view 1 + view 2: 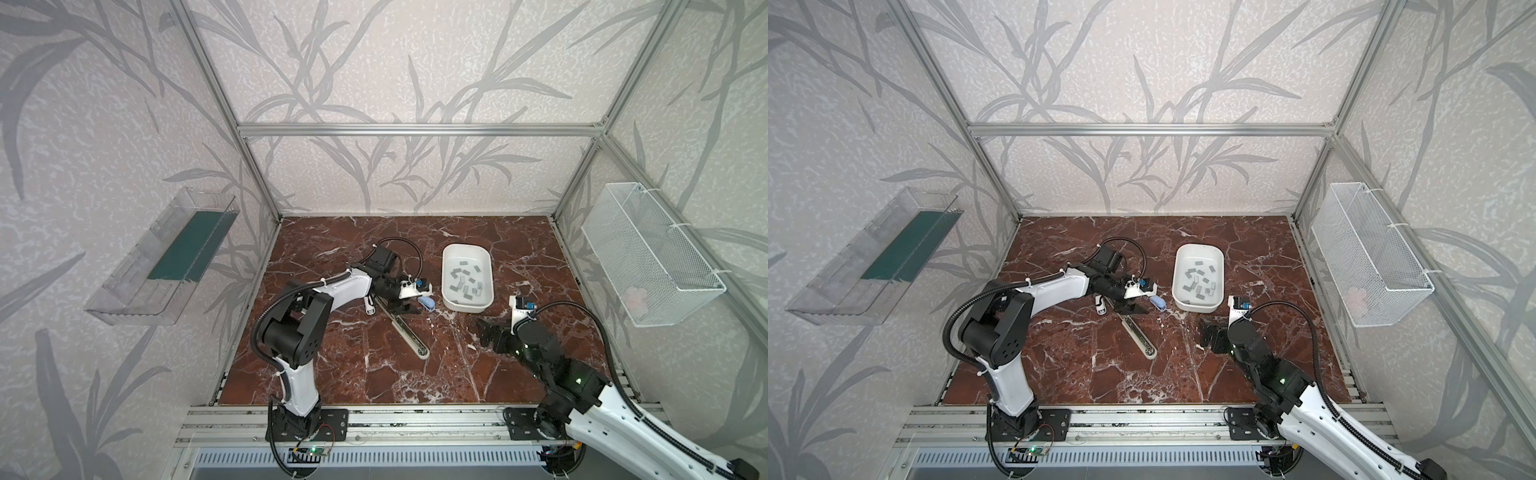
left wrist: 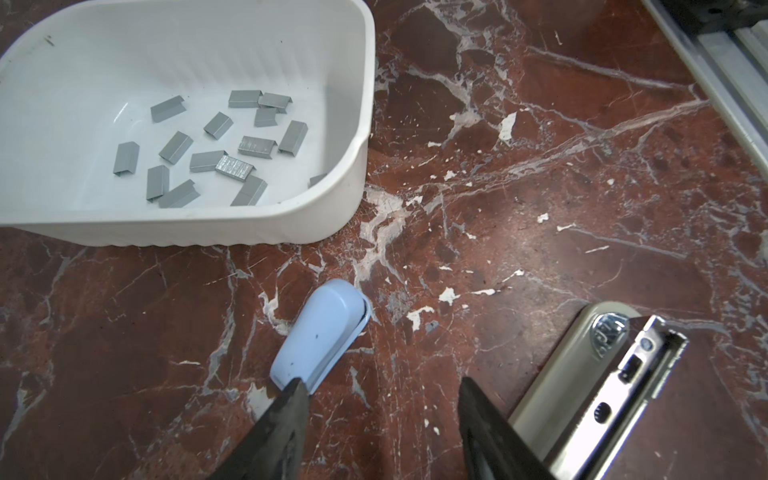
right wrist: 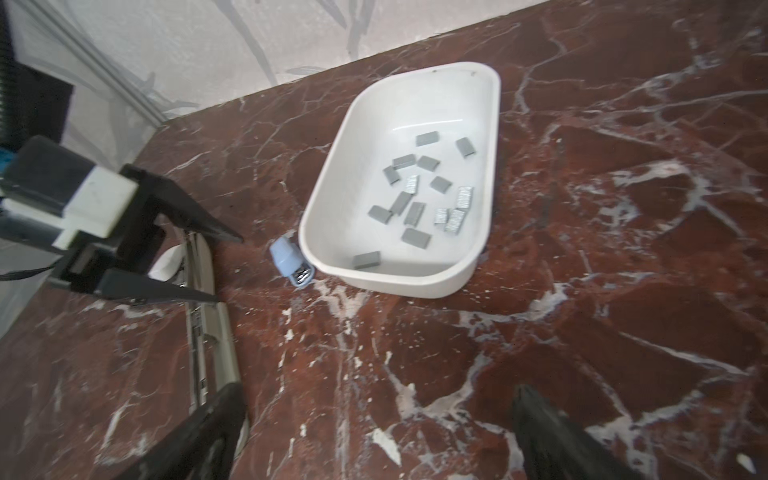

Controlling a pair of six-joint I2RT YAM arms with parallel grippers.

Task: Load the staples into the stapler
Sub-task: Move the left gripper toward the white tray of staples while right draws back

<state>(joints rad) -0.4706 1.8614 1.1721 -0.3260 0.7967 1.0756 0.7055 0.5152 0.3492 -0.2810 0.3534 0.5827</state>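
Found staples (image 2: 205, 161) loose in white tray (image 2: 368, 83) at upper left of left wrist view, left gripper (image 2: 382, 399) half-spread and empty beside blue stapler (image 2: 318, 336) at lower centre, right gripper (image 3: 378, 388) wide and empty; advise pinching one strip across its width, level.

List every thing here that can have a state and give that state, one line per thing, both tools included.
staples: loose strips in the white tub, none picked up.
white tub: upright on the table.
blue stapler: lying on the table, closed, not gripped.
silver stapler: lying flat on the table, not gripped.
left tool: open, empty, one finger at the blue stapler's end.
right tool: open, empty.
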